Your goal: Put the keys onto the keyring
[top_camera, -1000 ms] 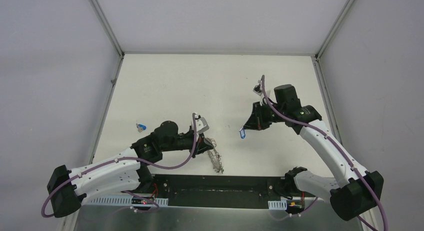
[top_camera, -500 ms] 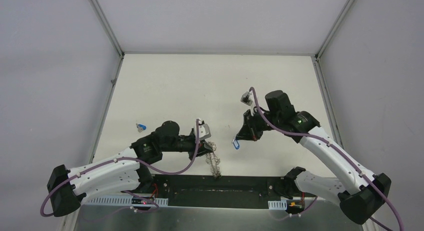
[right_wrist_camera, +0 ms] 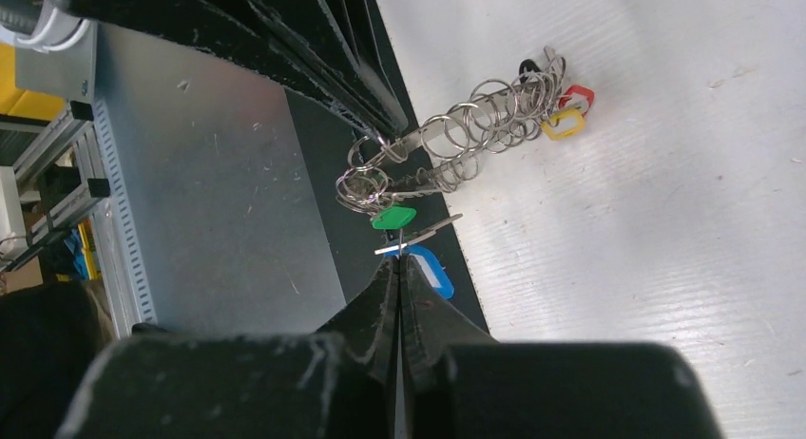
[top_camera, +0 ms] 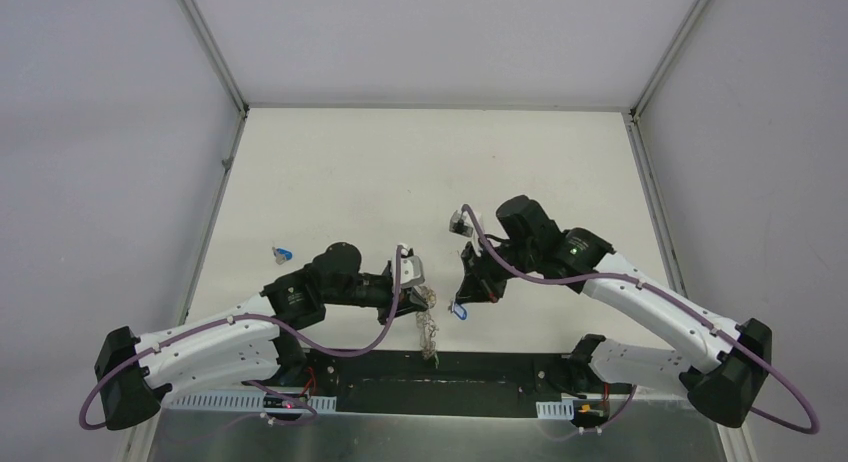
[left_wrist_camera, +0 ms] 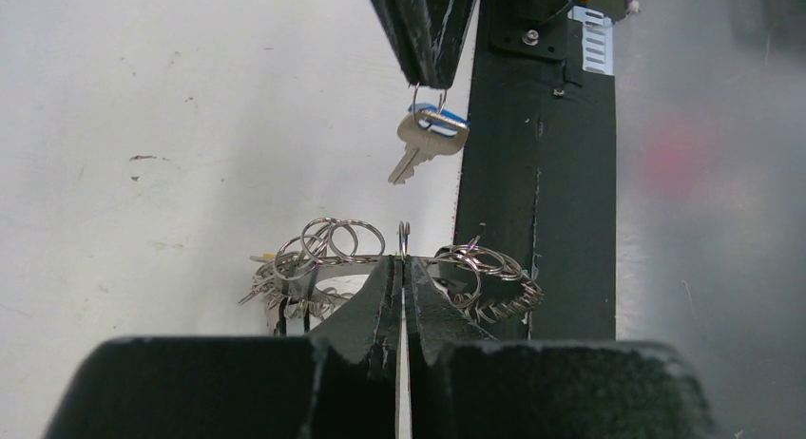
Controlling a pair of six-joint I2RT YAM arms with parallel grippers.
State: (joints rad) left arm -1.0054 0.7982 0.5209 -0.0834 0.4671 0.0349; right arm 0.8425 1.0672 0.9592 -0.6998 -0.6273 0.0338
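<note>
My left gripper [top_camera: 418, 285] is shut on the keyring [top_camera: 428, 327], a silvery ring edged with wire loops, and holds it up over the table's near edge. In the left wrist view the keyring [left_wrist_camera: 328, 252] spreads to both sides of my shut left gripper [left_wrist_camera: 403, 260]. In the right wrist view the keyring [right_wrist_camera: 475, 125] carries green [right_wrist_camera: 393, 218], red [right_wrist_camera: 576, 96] and yellow [right_wrist_camera: 564, 125] tags. My right gripper [top_camera: 462, 300] [right_wrist_camera: 400, 256] is shut on the small loop of a silver key with a blue tag [right_wrist_camera: 430, 270] [left_wrist_camera: 427, 141] [top_camera: 459, 312], close beside the keyring.
A loose key with a blue tag [top_camera: 283, 252] lies at the table's left. A black strip [top_camera: 430, 367] and a grey metal panel [right_wrist_camera: 219, 173] run along the near edge. White walls enclose the table.
My right arm has swung left and nearer with the blue-tagged key, from mid-right of the table to just beside the keyring. My left gripper has shifted slightly nearer with the keyring.
</note>
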